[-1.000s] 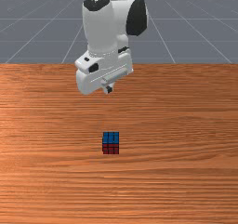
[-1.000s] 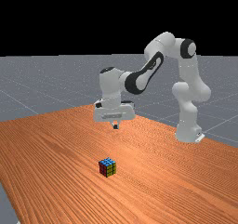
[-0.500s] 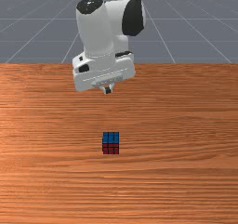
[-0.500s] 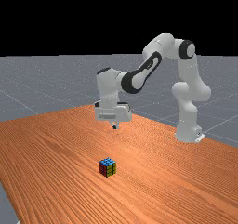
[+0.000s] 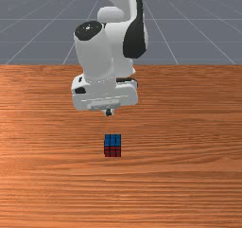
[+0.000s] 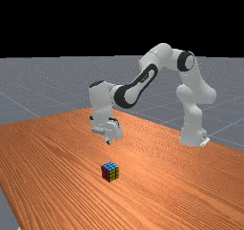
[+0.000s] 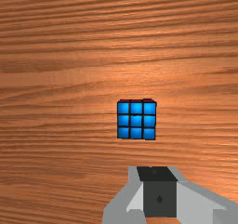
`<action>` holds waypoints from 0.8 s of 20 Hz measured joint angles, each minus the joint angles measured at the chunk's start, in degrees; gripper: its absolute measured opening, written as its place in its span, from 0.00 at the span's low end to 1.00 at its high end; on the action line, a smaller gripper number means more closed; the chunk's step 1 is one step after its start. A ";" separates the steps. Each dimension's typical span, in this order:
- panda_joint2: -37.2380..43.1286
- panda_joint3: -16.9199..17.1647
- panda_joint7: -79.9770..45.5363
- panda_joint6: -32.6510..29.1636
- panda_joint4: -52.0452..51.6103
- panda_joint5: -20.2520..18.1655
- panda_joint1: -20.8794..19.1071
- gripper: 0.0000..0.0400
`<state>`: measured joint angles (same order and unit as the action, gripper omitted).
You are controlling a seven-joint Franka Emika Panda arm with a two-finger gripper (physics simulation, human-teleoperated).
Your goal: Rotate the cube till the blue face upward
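Since the cube [image 5: 112, 145] is sitting on the table [image 5: 189, 151] with its blue face [image 7: 136, 121] pointing up, honestly the biggest risk now looks like the robot wrecking a pose that seems to match the goal. The gripper [image 5: 109, 112] hangs above and a bit to the arm's side of the cube, well off the wood, with its fingertips [image 7: 153, 190] pinched together and nothing between them. So it has no hold on anything, and if it came straight down like that it could clip the cube's top edge or shove the near side. A low push might just slide the cube, but one up high could tip it and send blue round to a side (yeah, that would be painful). If a grasp is the plan, going in without spreading the fingers first would mean poking the cube instead of straddling it. Turning is the other trap: the red face [image 5: 112, 152] and the yellow face [image 6: 114, 174] are on the cube's sides, so any quarter roll would bring another colour up. Best guess, it should check the top colour before touching anything, and leave well alone if blue is all that's wanted.
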<state>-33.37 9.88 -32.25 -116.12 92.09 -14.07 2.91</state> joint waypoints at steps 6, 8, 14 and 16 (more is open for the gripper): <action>-8.20 -0.36 -1.11 -0.90 -4.55 -0.36 -0.28 0.00; -9.85 -0.53 -1.22 -1.19 -4.82 -0.47 -0.28 0.00; -12.97 -0.87 -3.54 -4.99 -5.58 -0.33 1.67 0.11; -13.06 -0.85 -4.56 -5.49 -5.74 -0.01 2.54 0.21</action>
<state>-46.43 9.04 -36.81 -121.60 86.35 -14.08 5.45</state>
